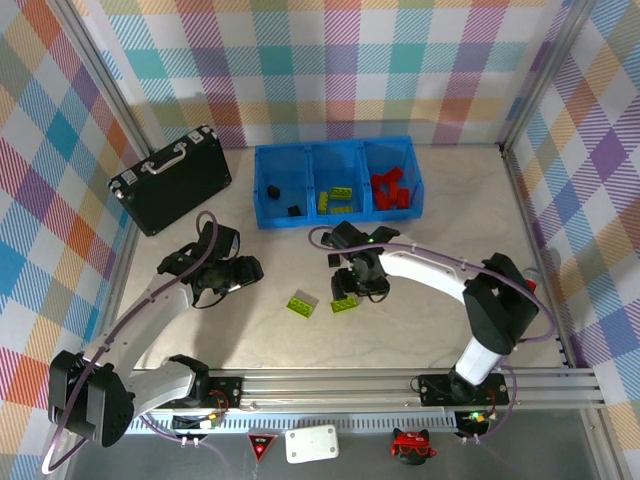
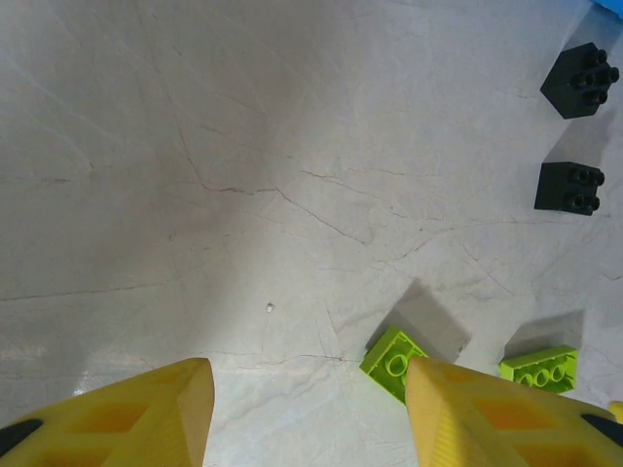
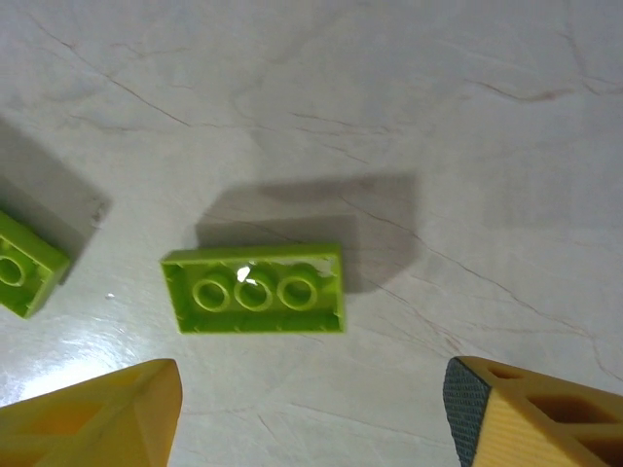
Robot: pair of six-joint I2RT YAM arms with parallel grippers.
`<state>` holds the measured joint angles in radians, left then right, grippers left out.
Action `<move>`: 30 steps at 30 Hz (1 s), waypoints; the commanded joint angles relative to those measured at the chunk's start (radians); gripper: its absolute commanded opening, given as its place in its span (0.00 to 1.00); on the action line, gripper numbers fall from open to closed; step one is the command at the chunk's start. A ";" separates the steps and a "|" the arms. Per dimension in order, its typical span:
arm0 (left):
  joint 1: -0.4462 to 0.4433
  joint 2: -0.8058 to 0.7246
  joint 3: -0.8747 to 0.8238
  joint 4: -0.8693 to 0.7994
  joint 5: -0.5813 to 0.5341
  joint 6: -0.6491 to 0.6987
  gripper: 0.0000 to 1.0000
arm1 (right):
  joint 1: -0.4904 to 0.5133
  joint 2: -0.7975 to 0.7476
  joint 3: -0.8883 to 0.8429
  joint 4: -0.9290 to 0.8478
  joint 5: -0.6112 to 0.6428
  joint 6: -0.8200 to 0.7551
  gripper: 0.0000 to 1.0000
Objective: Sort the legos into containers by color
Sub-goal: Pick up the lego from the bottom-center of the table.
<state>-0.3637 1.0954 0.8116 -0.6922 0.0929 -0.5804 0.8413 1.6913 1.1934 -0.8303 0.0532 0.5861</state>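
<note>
Two lime-green legos lie upside down on the table, one (image 1: 300, 303) (image 2: 394, 362) to the left of the other (image 1: 344, 304) (image 2: 540, 368) (image 3: 255, 290). My right gripper (image 1: 352, 290) (image 3: 311, 418) hangs open just above the right one, nothing between its fingers. My left gripper (image 1: 228, 277) (image 2: 307, 409) is open and empty, left of the left brick. Two black legos (image 2: 581, 80) (image 2: 569, 187) sit on the table farther back. The containers are three compartments of a blue tray (image 1: 311, 180): black bricks (image 1: 272, 190) on the left, lime (image 1: 336, 198) in the middle, red (image 1: 390, 188) on the right.
A black hard case (image 1: 172, 178) with a silver handle lies at the back left, beside the tray. Checked walls close the table in on the left, back and right. A metal rail (image 1: 400, 385) runs along the near edge.
</note>
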 commanded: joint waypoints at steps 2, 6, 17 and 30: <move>-0.007 -0.030 -0.008 -0.004 -0.008 -0.007 0.55 | 0.042 0.079 0.071 -0.048 0.015 -0.031 0.78; -0.007 -0.042 -0.003 -0.006 -0.001 -0.010 0.55 | 0.069 0.135 0.110 -0.067 0.027 -0.045 0.84; -0.008 -0.042 0.004 -0.012 0.002 -0.012 0.56 | 0.089 0.218 0.127 -0.062 0.021 -0.044 0.87; -0.009 -0.032 0.001 -0.009 -0.004 -0.009 0.56 | 0.096 0.241 0.126 -0.064 0.020 -0.033 0.76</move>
<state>-0.3645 1.0691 0.8093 -0.6930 0.0925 -0.5842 0.9298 1.9121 1.3010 -0.8654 0.0704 0.5575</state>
